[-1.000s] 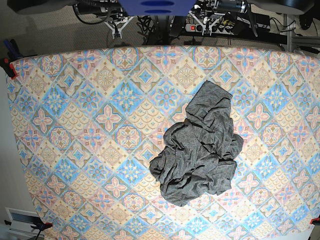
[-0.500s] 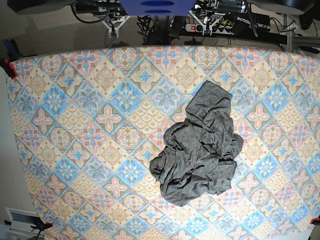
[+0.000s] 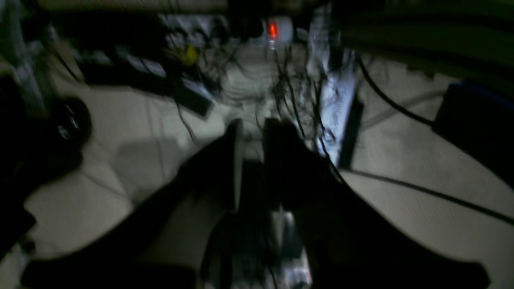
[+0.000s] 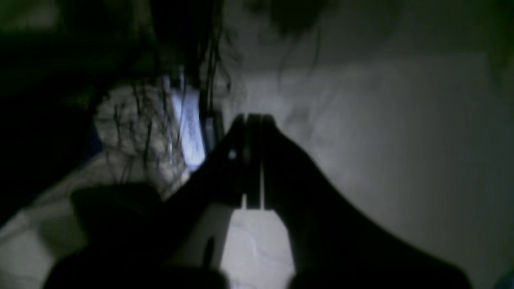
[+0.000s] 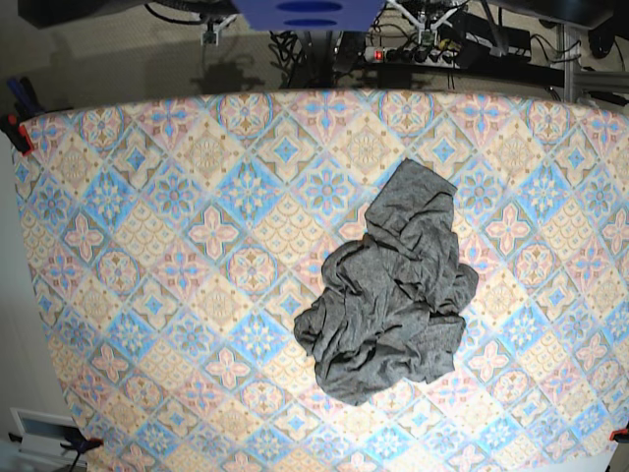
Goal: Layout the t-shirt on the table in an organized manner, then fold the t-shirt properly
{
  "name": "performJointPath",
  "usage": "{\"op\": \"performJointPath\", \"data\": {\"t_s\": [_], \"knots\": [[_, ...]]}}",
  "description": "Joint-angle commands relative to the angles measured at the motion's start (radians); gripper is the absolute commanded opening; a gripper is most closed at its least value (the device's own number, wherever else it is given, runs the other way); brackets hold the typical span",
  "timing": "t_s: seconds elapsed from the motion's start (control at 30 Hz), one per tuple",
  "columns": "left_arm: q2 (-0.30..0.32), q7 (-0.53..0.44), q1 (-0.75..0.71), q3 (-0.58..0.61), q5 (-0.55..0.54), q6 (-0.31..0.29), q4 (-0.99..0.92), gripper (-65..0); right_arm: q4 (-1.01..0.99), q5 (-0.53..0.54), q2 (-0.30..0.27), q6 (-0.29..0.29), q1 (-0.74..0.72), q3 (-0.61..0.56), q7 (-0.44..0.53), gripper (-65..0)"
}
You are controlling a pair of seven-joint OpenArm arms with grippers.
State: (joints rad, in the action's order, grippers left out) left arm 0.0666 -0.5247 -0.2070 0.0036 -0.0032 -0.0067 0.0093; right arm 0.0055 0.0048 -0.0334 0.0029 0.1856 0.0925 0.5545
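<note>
The dark grey t-shirt (image 5: 393, 285) lies crumpled in a heap on the tile-print table (image 5: 147, 246), right of centre, with one lobe reaching toward the far edge. Both grippers are beyond the table's far edge, well away from the shirt. My right gripper (image 5: 209, 34) shows only as a tip at the top left; in its wrist view (image 4: 251, 124) the fingers are pressed together and empty. My left gripper (image 5: 425, 28) is at the top right; in its blurred wrist view (image 3: 251, 132) the fingers stand with only a narrow slit between them, holding nothing.
Cables and a power strip with a red light (image 5: 378, 54) lie on the floor behind the table, and the light shows in the left wrist view (image 3: 273, 30). A blue robot base (image 5: 307, 12) is at top centre. Clamps (image 5: 15, 133) grip the table's left edge.
Both grippers have drawn up and back toward the top edge of the base view. The t-shirt has not moved.
</note>
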Motion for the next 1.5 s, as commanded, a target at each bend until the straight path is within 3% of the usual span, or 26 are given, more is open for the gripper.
{"op": "performJointPath", "data": {"t_s": [0.0, 0.27, 0.33, 0.47, 0.67, 0.9, 1.0, 1.13, 1.37, 1.47], "knots": [[0.002, -0.07, -0.032, 0.002, 0.002, 0.0, -0.002, -56.9, -0.005, 0.001, -0.001, -0.002, 0.039, 0.0, 0.055, -65.0], [0.003, -0.492, -0.141, 0.0, 0.001, 0.0, -0.007, -56.8, -0.005, 0.001, -0.001, -0.002, 0.193, -0.001, 0.723, -65.0], [0.003, -0.592, -0.148, -0.001, -0.002, 0.0, -0.007, -56.8, 0.003, -0.001, -0.001, -0.002, 0.205, 0.0, 0.829, -65.0], [-0.001, -0.868, -0.173, -0.003, -0.004, 0.0, -0.007, -56.7, 0.027, 0.002, 0.0, -0.002, 0.225, 0.006, 0.818, -65.0], [0.002, -0.872, -0.257, -0.003, -0.001, 0.0, 0.2, -56.8, 0.279, 0.004, 0.0, -0.002, 0.338, 0.008, 0.818, -65.0], [-0.003, -0.871, -0.487, -0.004, -0.004, 0.004, 0.782, -56.6, 0.812, 0.007, 0.007, -0.004, 0.542, 0.008, 0.816, -65.0], [-0.004, -0.808, -0.564, -0.004, -0.002, 0.006, 1.026, -56.6, 0.993, 0.007, 0.026, -0.004, 0.615, 0.008, 0.81, -65.0], [-0.004, -0.595, -0.645, -0.004, -0.007, 0.006, 1.345, -56.6, 1.215, -0.002, 0.046, -0.004, 0.691, 0.049, 0.718, -64.9], [-0.004, -0.239, -0.699, 0.0, -0.007, 0.006, 1.81, -56.6, 1.666, -0.004, 0.057, -0.002, 0.783, 0.057, 0.35, -64.9], [-0.004, -0.045, -0.691, -0.001, -0.007, 0.006, 1.963, -56.6, 1.855, -0.004, 0.056, 0.001, 0.803, 0.057, 0.128, -64.9]]}}
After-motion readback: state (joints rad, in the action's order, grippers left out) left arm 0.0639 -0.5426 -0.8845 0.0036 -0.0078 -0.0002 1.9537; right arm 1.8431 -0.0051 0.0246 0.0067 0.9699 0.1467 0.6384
